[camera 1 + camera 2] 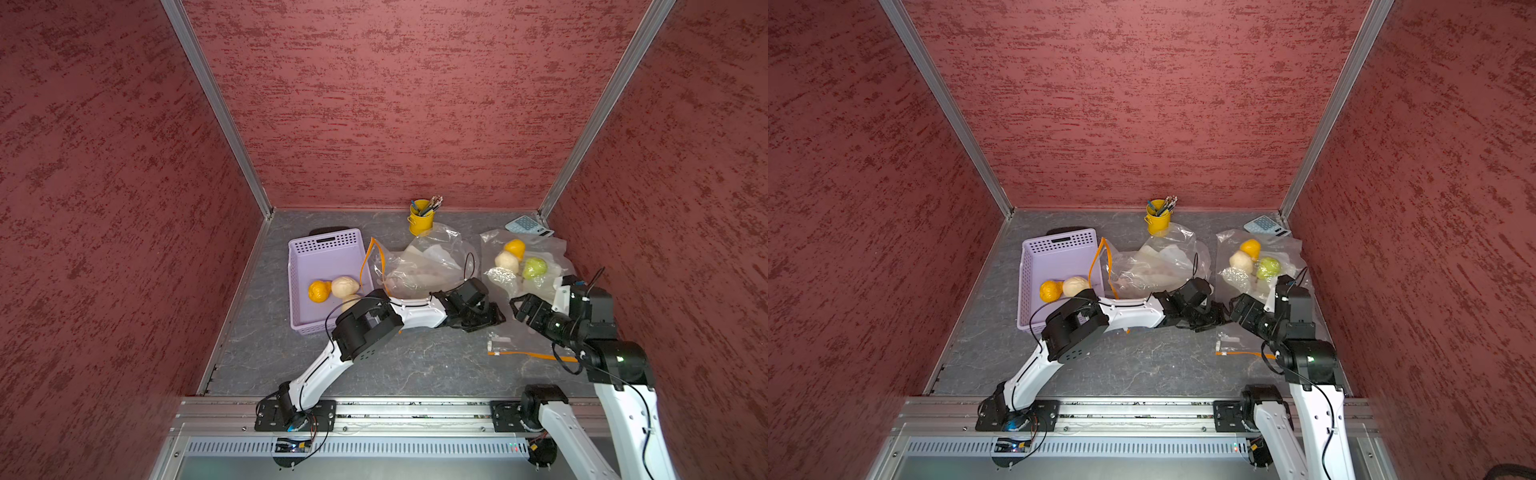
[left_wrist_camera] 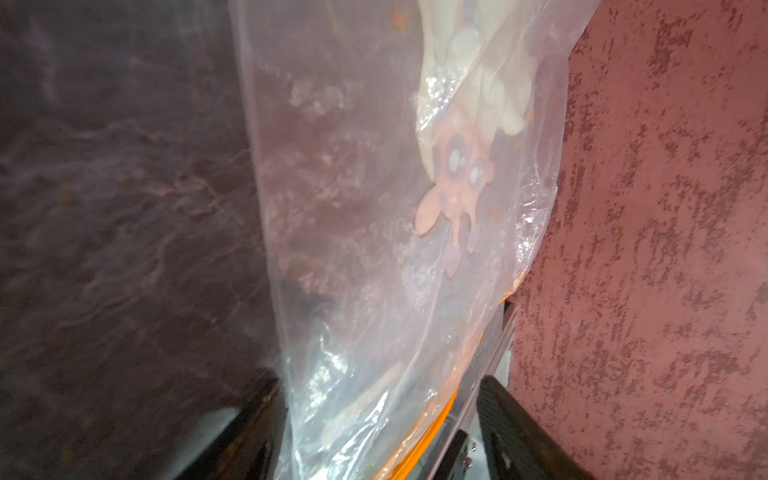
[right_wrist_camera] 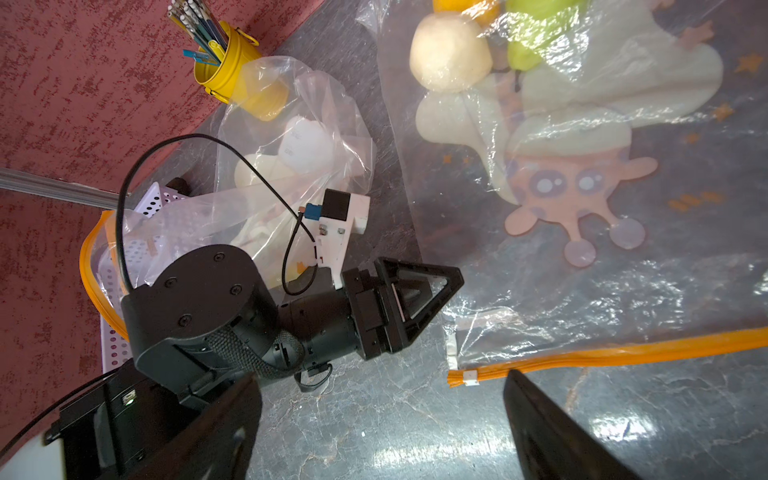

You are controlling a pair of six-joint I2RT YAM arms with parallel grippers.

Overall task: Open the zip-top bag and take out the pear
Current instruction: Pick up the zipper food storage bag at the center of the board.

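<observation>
The clear zip-top bag (image 1: 498, 249) (image 1: 1283, 249) (image 3: 582, 291) lies flat at the right of the table. Its orange zip strip (image 1: 532, 355) (image 3: 623, 349) runs along the near edge. Inside, at the far end, a green pear (image 1: 535, 268) (image 1: 1268, 267) (image 3: 528, 54) sits beside an orange fruit and a beige fruit. My left gripper (image 1: 496, 318) (image 1: 1219, 320) (image 2: 378, 415) is at the bag's near left corner, jaws apart, with bag film (image 2: 374, 249) and zip edge between them. My right gripper (image 1: 521, 309) (image 1: 1237, 307) (image 3: 382, 415) stands open over bare table just short of the zip's white slider (image 3: 469, 377).
A second clear bag (image 1: 428, 262) with its orange zip standing open lies mid-table. A purple basket (image 1: 324, 257) at the left holds an orange and beige fruit. A yellow pen cup (image 1: 420, 218) and a calculator (image 1: 528, 226) stand by the back wall. Red walls enclose three sides.
</observation>
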